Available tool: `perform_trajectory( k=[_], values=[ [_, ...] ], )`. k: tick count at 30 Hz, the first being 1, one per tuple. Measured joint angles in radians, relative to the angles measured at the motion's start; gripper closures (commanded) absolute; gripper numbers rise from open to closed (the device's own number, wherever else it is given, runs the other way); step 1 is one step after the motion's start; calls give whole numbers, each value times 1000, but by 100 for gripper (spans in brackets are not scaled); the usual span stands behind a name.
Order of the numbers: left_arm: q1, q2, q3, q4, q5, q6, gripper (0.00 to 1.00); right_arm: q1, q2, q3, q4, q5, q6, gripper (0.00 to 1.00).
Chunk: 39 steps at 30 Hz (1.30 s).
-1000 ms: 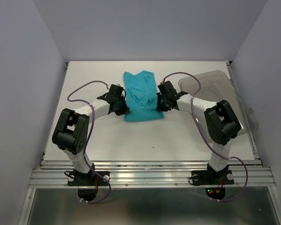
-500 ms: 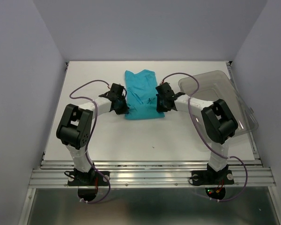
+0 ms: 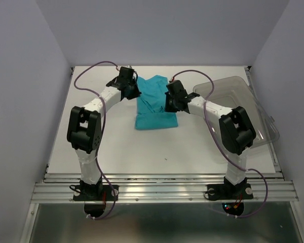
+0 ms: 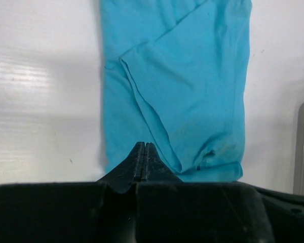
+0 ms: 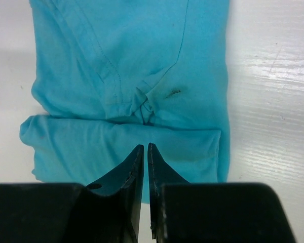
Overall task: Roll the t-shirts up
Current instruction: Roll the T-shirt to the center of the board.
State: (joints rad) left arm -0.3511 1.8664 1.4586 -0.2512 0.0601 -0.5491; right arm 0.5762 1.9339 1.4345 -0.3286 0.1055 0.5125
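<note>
T-shirt folded into long strip on surface, left of bin; long axis runs near-to-far; left fingers pressed shut, empty, by far-left corner; right fingers nearly closed, nothing visibly held, at right edge; roll likely follows that axis.

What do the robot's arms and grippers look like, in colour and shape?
Both the left arm and right arm have white links and black joints. A purple cable loops along each. The left gripper and right gripper are black, with pointed fingers.
</note>
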Motion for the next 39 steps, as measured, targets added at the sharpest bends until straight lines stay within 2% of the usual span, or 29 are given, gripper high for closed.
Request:
perform_trajectory(
  k=[13,21,25,33,39],
  values=[
    [13,389,377,-56,-51,54,99,-21,24,-35,-2,-41,4,87],
    [23,459,410,-56,-50,53,100,-26,24,-106,0,-48,5,87],
    [34,434,341,1,-43,39,100,-32,24,-110,8,-56,4,87],
    [45,264,55,101,-58,23,100,-64,24,-108,10,-61,-24,87],
    [45,89,-200,141,-63,-14,100,-86,76,-33,-6,-65,-90,87]
  ],
)
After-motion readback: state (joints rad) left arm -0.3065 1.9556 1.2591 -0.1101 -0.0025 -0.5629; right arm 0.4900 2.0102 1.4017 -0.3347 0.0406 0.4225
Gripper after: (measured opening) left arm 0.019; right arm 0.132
